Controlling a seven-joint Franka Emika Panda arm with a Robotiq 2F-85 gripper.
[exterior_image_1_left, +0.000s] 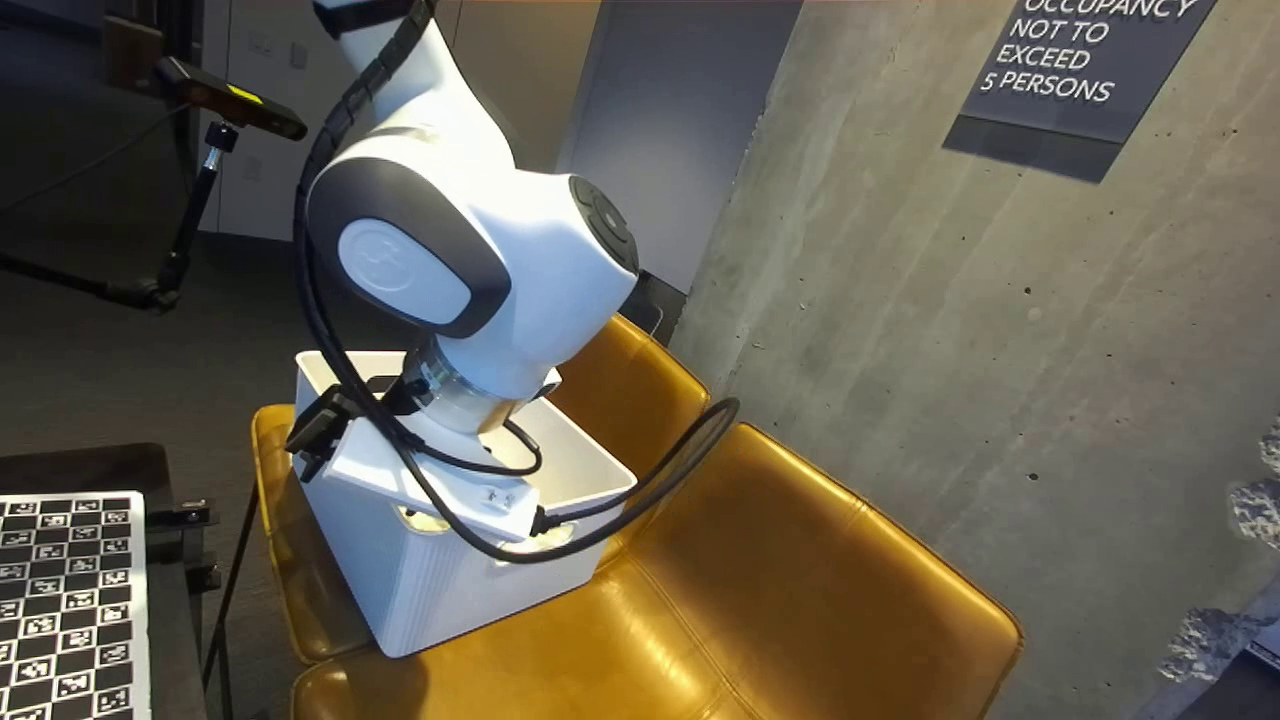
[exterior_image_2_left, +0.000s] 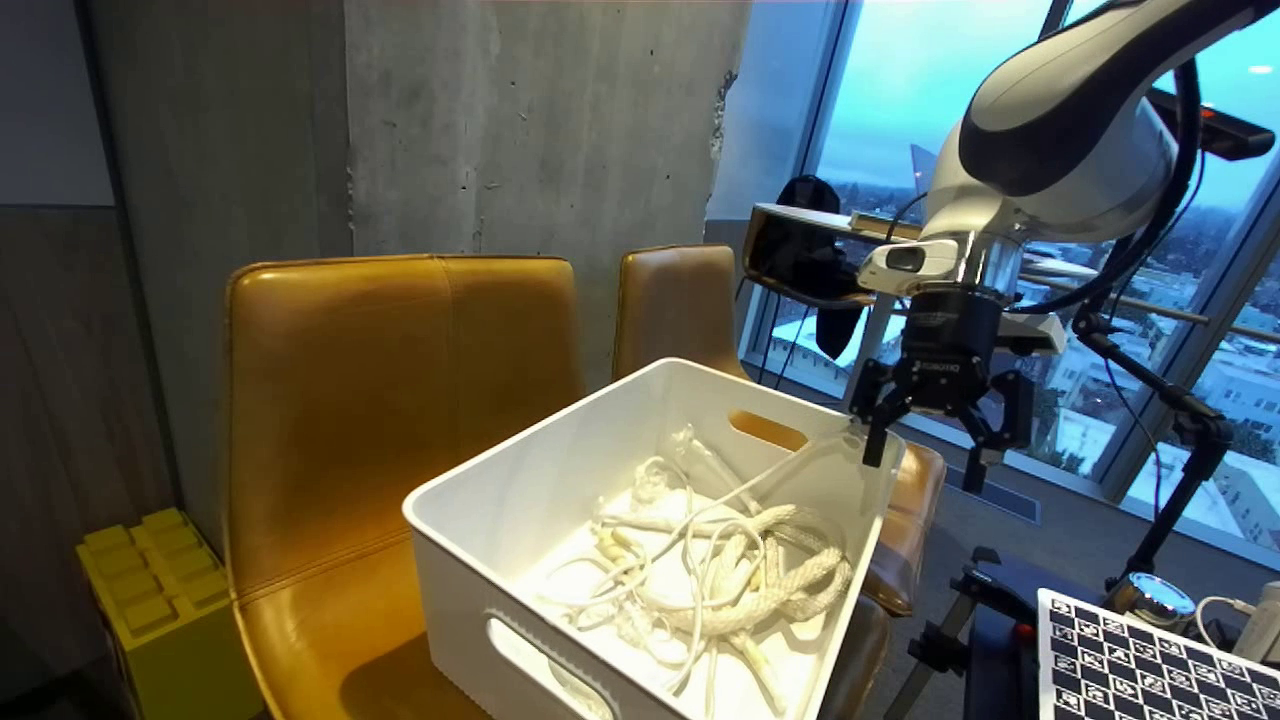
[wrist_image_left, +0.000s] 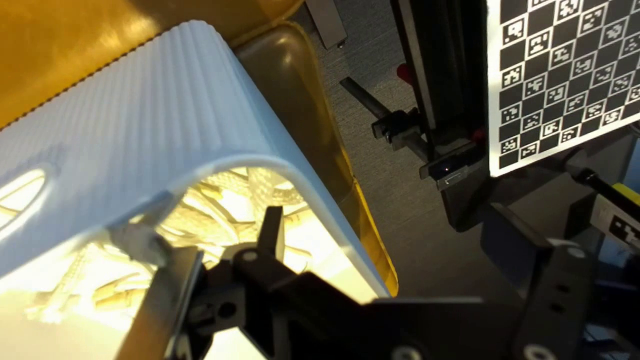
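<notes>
My gripper (exterior_image_2_left: 924, 462) stands open at a corner of the white bin (exterior_image_2_left: 455, 590), with the bin's rim seen between its fingers. In the wrist view one of the fingers (wrist_image_left: 272, 227) is over the bin's inside, while its opposite finger (wrist_image_left: 515, 245) lies beyond the rim, above the floor. Inside the bin lie a thick braided rope (exterior_image_2_left: 720, 618) and several tangled pale cords and clear pieces. A pale blurred piece (wrist_image_left: 140, 242) shows near the gripper's side at the rim; whether it touches I cannot tell. In an exterior view the bin (exterior_image_1_left: 480, 600) and wrist parts hide the fingers.
Tan leather chairs (exterior_image_1_left: 800, 560) carry the bin and stand along a concrete wall (exterior_image_1_left: 950, 350). Beside them is a dark table with a checkered marker board (exterior_image_2_left: 1160, 660). A camera (exterior_image_1_left: 235, 100) sits on a stand behind the arm. A black cable (exterior_image_1_left: 640, 510) loops out from the wrist.
</notes>
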